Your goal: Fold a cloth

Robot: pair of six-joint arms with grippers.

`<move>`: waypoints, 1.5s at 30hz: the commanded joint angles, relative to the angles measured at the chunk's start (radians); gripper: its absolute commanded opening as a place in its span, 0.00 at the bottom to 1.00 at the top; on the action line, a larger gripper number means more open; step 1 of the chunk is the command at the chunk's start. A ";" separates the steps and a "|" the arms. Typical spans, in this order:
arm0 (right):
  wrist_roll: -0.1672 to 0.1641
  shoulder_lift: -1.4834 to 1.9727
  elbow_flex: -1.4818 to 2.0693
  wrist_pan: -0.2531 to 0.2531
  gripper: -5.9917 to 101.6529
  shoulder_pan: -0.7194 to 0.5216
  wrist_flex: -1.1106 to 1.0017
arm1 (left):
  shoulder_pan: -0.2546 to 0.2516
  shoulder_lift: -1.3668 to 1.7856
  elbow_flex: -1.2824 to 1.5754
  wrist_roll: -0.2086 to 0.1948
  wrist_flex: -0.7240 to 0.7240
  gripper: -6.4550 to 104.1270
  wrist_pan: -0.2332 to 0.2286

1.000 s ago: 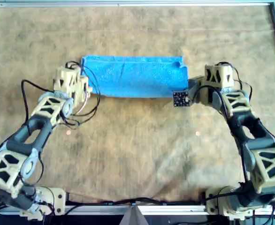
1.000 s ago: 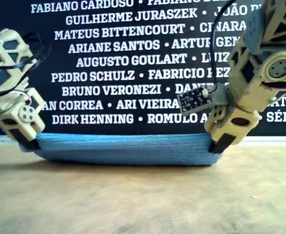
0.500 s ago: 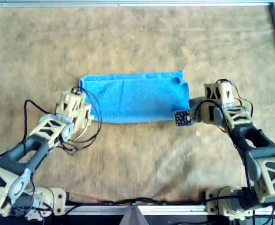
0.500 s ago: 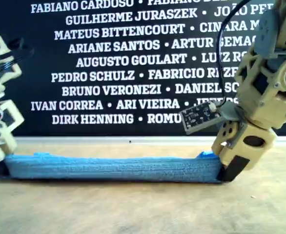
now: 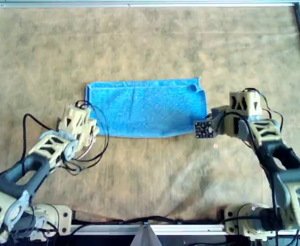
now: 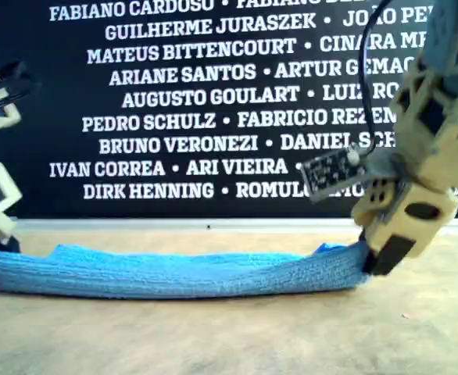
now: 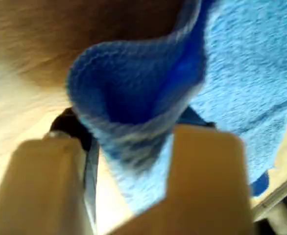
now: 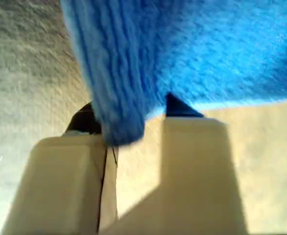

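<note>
while the cloth (image 5: 147, 107) already lies folded in half, the left gripper (image 5: 87, 132) at its 8 o'clock corner and the right gripper (image 5: 207, 128) at 4 o'clock have each opened around an edge, releasing it.

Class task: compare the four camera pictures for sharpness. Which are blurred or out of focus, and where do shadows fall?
Left wrist view: the towel and the pincer fingers are soft and smeared. Right wrist view: likewise blurred, with the fingers out of focus. Exterior view: sharper, wall lettering readable, a thin shadow under the towel. Overhead view: evenly lit, slightly soft, no glare.
</note>
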 commanded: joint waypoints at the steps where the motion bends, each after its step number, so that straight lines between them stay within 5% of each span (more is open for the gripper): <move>1: 0.002 0.190 0.028 -0.006 0.60 0.011 0.020 | 0.044 0.158 0.031 0.003 0.002 0.67 -0.008; 8: 0.002 0.411 0.201 0.008 0.64 -0.002 0.020 | 0.089 0.453 0.153 0.003 0.002 0.68 -0.008; 29: 0.003 0.963 0.690 0.009 0.65 -0.002 0.000 | 0.091 1.358 0.710 0.003 0.000 0.68 -0.008; 32: -0.003 0.928 0.681 0.011 0.65 0.008 -0.002 | 0.091 1.358 0.726 0.002 0.000 0.68 -0.009; 37: -0.064 0.729 0.575 0.012 0.66 0.015 0.002 | 0.135 1.356 0.726 0.002 0.000 0.68 -0.009; 45: -0.066 0.166 0.250 -0.006 0.73 0.017 0.012 | 0.138 1.356 0.729 0.003 0.000 0.68 -0.009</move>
